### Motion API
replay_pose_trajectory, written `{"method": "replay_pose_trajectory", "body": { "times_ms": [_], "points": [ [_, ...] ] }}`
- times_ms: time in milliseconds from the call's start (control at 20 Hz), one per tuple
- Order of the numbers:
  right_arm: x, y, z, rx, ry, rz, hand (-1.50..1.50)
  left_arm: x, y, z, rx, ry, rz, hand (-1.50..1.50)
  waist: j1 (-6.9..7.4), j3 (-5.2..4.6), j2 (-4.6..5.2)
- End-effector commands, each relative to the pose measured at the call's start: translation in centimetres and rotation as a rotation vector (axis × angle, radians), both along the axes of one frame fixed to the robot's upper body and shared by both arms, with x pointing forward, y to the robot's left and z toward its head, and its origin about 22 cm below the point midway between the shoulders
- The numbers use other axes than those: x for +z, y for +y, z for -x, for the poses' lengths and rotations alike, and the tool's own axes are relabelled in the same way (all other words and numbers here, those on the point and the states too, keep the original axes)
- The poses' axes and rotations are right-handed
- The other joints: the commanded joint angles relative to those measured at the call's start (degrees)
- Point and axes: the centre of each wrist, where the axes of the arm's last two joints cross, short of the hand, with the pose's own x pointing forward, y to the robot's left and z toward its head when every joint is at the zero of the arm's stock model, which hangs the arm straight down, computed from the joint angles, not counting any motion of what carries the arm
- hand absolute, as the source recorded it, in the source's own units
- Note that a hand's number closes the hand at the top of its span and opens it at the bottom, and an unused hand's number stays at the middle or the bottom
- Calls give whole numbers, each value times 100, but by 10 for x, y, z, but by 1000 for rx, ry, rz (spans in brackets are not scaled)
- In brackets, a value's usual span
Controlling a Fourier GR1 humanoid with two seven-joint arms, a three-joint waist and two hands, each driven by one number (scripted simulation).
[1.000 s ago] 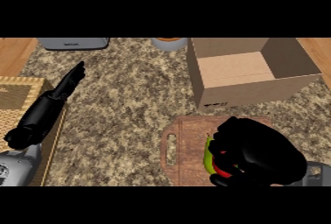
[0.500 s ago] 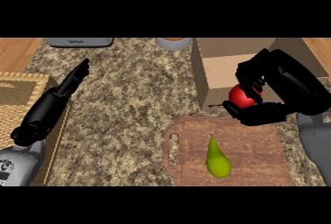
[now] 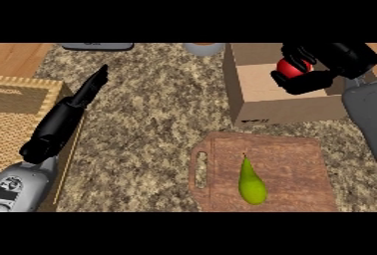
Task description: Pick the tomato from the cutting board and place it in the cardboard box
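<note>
One round red tomato (image 3: 289,67) | right hand (image 3: 331,56) curled round | over cardboard box (image 3: 283,107)

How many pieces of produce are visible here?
2: a round red tomato in the black right hand over the open cardboard box; a green pear on the wooden cutting board. Box interior partly hidden.

On my feed the surface (image 3: 147,124) reads as speckled stone, mottled brown and grey. The cutting board (image 3: 294,154) shows matt, reddish wood grain. The cardboard box (image 3: 273,104) is dull tan paperboard. The tomato (image 3: 289,67) looks smooth and red, and the pear (image 3: 252,183) has smooth yellow-green skin. I see 2 matt black, plastic-looking hands, the left hand (image 3: 72,108) and the right hand (image 3: 313,82). The left forearm (image 3: 22,184) is smooth grey. The basket (image 3: 29,99) looks woven, like straw.
</note>
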Motion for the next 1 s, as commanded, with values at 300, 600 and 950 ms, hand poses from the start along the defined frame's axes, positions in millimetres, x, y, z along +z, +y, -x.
{"method": "replay_pose_trajectory", "body": {
  "times_ms": [300,600,950],
  "points": [
    [-15,-36,-40,20,217,324,150,-11,-11,-4,-6,49,50,0,57,-113,79],
    [-28,-59,-51,90,351,376,-150,-18,-8,-1,-33,33,63,0,184,-110,140],
    [-38,-47,-62,298,318,-68,-150,-9,4,-3,2,47,37,0,87,-100,91]
  ]
}}
